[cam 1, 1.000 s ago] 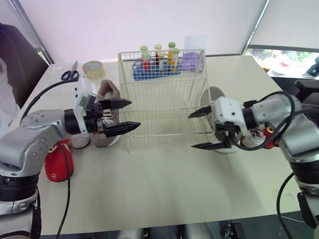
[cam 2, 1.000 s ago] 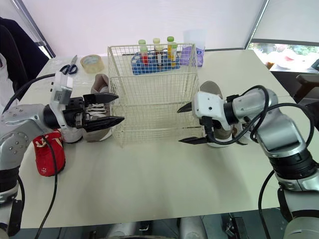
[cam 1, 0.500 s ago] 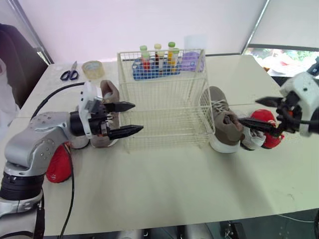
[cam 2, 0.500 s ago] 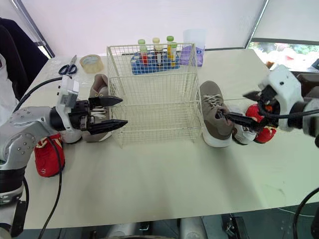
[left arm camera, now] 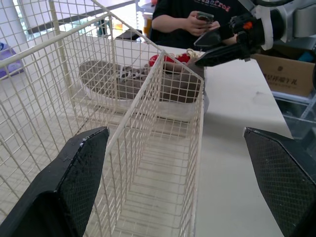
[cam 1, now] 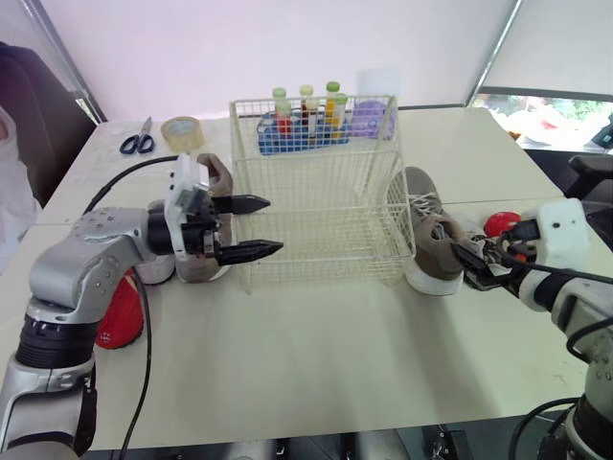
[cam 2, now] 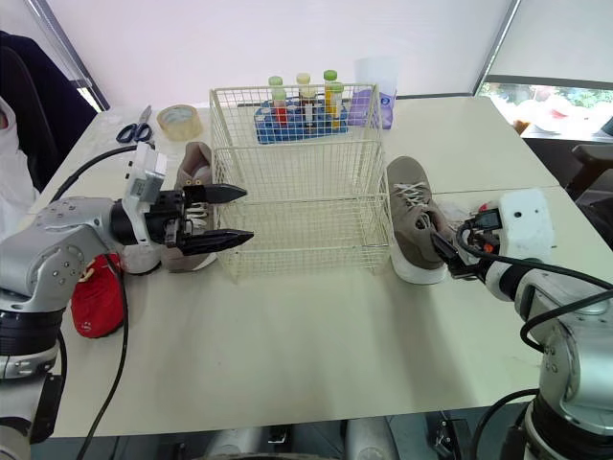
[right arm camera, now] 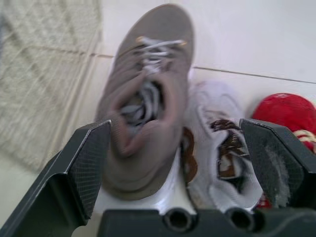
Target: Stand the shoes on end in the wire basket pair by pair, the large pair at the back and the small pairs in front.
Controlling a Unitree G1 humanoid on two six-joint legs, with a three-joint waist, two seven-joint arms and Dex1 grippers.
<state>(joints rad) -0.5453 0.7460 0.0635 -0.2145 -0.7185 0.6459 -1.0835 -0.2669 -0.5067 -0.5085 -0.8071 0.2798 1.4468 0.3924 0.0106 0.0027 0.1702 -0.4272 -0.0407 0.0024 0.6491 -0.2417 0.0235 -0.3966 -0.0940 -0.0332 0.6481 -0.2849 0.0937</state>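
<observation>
The white wire basket (cam 1: 316, 206) stands mid-table. One large taupe shoe (cam 1: 209, 187) lies left of it, with a small white shoe (cam 1: 153, 270) and a small red shoe (cam 1: 117, 311) nearby. My left gripper (cam 1: 273, 225) is open, tips at the basket's left wall. Right of the basket lie the other taupe shoe (right arm camera: 143, 98), a small white shoe (right arm camera: 222, 153) and a small red shoe (right arm camera: 289, 113) side by side. My right gripper (cam 2: 445, 257) is open at the taupe shoe's heel, holding nothing.
Behind the basket stand a blue rack of test tubes (cam 1: 302, 125) and a purple container (cam 1: 369, 115). A tape roll (cam 1: 180, 129) and scissors (cam 1: 137, 142) lie at the back left. A person (left arm camera: 197, 15) stands beyond the table's right side.
My right gripper left the basket's right wall, swung out to the right, and has come back in low to the taupe shoe's heel. The left gripper has hardly moved.
</observation>
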